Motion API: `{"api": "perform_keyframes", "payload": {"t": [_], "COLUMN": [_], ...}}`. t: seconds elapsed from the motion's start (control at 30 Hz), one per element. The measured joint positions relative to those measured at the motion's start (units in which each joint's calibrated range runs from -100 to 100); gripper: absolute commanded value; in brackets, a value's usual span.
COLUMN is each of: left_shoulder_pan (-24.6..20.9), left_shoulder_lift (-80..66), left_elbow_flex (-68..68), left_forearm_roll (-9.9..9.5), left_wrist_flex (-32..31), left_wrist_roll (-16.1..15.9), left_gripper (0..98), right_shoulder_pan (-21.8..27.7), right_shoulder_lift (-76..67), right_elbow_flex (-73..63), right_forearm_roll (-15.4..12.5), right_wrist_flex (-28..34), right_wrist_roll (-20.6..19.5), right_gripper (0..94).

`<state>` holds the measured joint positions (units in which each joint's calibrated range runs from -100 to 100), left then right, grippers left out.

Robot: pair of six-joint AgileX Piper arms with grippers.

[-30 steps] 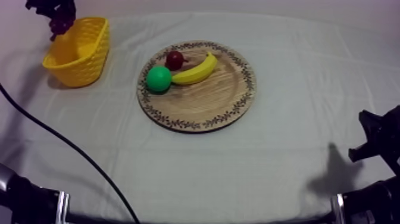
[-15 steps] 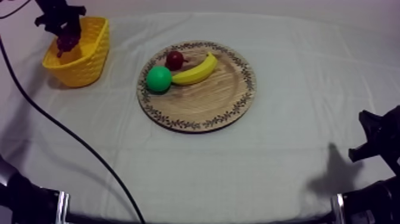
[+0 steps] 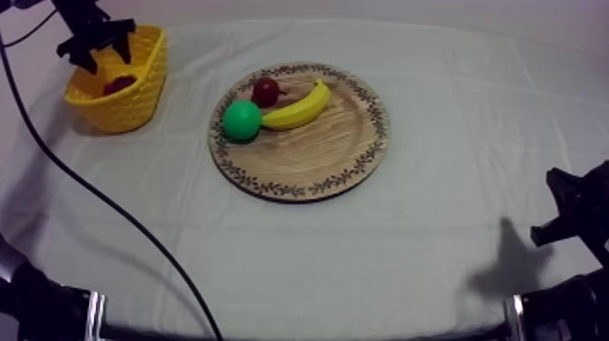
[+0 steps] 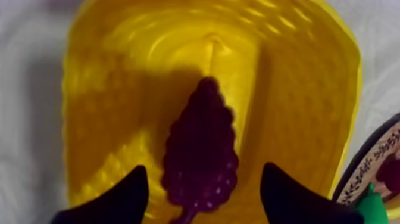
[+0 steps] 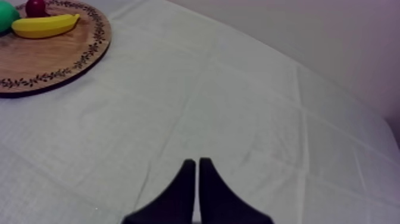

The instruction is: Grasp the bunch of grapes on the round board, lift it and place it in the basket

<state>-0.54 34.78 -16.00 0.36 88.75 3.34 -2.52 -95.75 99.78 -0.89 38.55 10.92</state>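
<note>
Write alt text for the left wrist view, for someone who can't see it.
A purple bunch of grapes lies inside the yellow basket, below the open left claw, whose black fingers stand apart on either side of it. The patterned rim of the wooden board shows beside the basket.
</note>
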Motion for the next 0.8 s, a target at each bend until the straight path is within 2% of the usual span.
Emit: {"api": "perform_keyframes", "payload": {"t": [0.17,0.37,0.6,0.8], "left_shoulder_pan": [-0.32,-0.06,1.47,2.27], "left_shoulder_lift": [-2.57,-8.29,-19.35,-31.37], "left_elbow_flex": [2.12,6.69,18.20,31.92], "left_forearm_roll": [0.05,-0.36,0.01,0.43], "left_wrist_flex": [0.10,-1.96,-11.56,-23.07], "left_wrist_roll": [0.63,0.89,1.16,0.50], "left_gripper": [77.6,62.5,48.2,37.8], "right_shoulder_pan": [0.00,0.00,0.00,0.00], "right_shoulder_lift": [0.00,0.00,0.00,0.00], "right_elbow_flex": [0.00,0.00,0.00,0.00], "right_forearm_roll": [0.00,0.00,0.00,0.00], "right_wrist_flex": [0.00,0.00,0.01,0.01], "right_wrist_roll": [0.02,0.08,0.02,0.02], "right_gripper": [0.3,0.3,0.3,0.3]}}
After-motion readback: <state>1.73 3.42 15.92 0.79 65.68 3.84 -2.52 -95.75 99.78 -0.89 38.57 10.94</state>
